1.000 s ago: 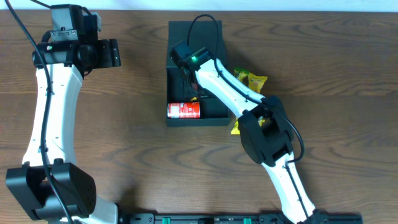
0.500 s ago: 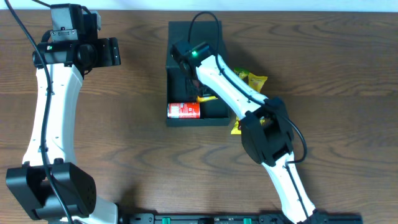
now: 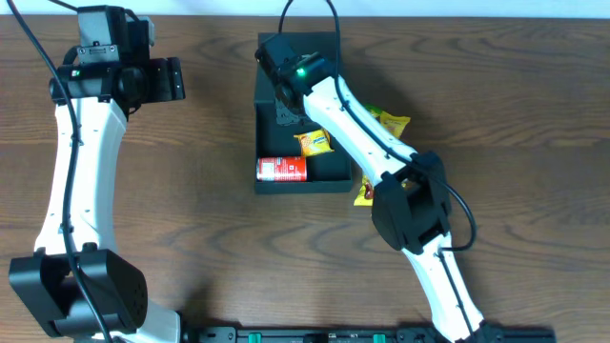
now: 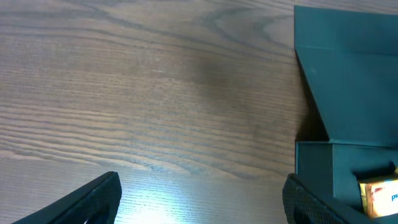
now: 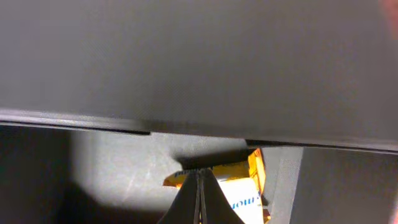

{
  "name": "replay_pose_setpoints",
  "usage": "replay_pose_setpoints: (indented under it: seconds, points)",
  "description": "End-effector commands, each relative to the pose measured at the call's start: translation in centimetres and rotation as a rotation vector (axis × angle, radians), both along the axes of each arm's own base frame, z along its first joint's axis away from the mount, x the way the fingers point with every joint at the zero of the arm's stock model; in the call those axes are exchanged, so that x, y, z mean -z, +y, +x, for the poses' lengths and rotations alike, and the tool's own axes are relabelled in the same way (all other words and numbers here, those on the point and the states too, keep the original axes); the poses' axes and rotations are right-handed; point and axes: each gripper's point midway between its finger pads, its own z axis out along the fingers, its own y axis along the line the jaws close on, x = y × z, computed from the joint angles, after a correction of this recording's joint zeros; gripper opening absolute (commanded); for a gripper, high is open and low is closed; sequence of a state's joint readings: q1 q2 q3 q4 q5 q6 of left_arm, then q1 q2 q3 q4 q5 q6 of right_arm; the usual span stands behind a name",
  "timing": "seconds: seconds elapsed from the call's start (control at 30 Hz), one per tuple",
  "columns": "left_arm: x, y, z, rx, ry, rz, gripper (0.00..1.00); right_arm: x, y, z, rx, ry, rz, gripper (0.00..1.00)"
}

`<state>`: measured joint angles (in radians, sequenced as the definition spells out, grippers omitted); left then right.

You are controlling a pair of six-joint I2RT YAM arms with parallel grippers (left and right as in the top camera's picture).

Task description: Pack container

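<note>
The container (image 3: 329, 173) is a dark teal box in mid-table, its flap lid open at the far side. Inside lie a red can (image 3: 281, 169) at the near left and an orange snack packet (image 3: 315, 143) in the middle. My right gripper (image 3: 286, 112) hangs over the far part of the box, shut with nothing between its fingers. In the right wrist view the closed right gripper (image 5: 199, 177) points at the orange packet (image 5: 239, 186) on the container's floor (image 5: 118, 162). My left gripper (image 3: 176, 81) stands open over bare table at the far left, seen also in the left wrist view as the left gripper (image 4: 202, 205).
Yellow-green snack packets (image 3: 386, 122) lie on the table just right of the box, and another yellow packet (image 3: 360, 195) peeks out under the right arm. The left wrist view shows the container's lid (image 4: 348, 81) and the orange packet (image 4: 379, 193) to its right.
The right gripper let the orange packet go inside the box, shut, and drew back toward the lid. The packet now lies uncovered. The left arm has not moved.
</note>
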<state>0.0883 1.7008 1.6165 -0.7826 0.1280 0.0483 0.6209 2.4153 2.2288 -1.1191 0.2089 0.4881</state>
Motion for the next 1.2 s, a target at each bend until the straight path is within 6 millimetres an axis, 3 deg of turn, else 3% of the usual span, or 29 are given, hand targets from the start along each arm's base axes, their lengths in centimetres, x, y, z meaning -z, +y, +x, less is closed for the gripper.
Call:
replay_pose_setpoints:
  seconds: [0.0, 0.33, 0.53, 0.83, 1.17]
  points:
    - [0.0, 0.1, 0.2, -0.010, 0.000, -0.009, 0.85, 2.4, -0.3, -0.7, -0.044, 0.053, -0.012, 0.02]
    - [0.0, 0.1, 0.2, -0.010, 0.000, -0.010, 0.85, 5.1, -0.2, -0.6, -0.058, 0.042, -0.008, 0.02]
    - [0.0, 0.1, 0.2, -0.010, 0.000, -0.009, 0.85, 6.5, -1.2, -2.1, -0.076, 0.101, -0.053, 0.01]
    - [0.0, 0.1, 0.2, -0.010, -0.001, -0.009, 0.85, 6.8, -2.7, -3.9, -0.072, 0.180, -0.105, 0.01]
    - [0.0, 0.1, 0.2, -0.010, -0.002, -0.009, 0.85, 6.8, -2.9, -3.3, -0.130, 0.167, -0.118, 0.01]
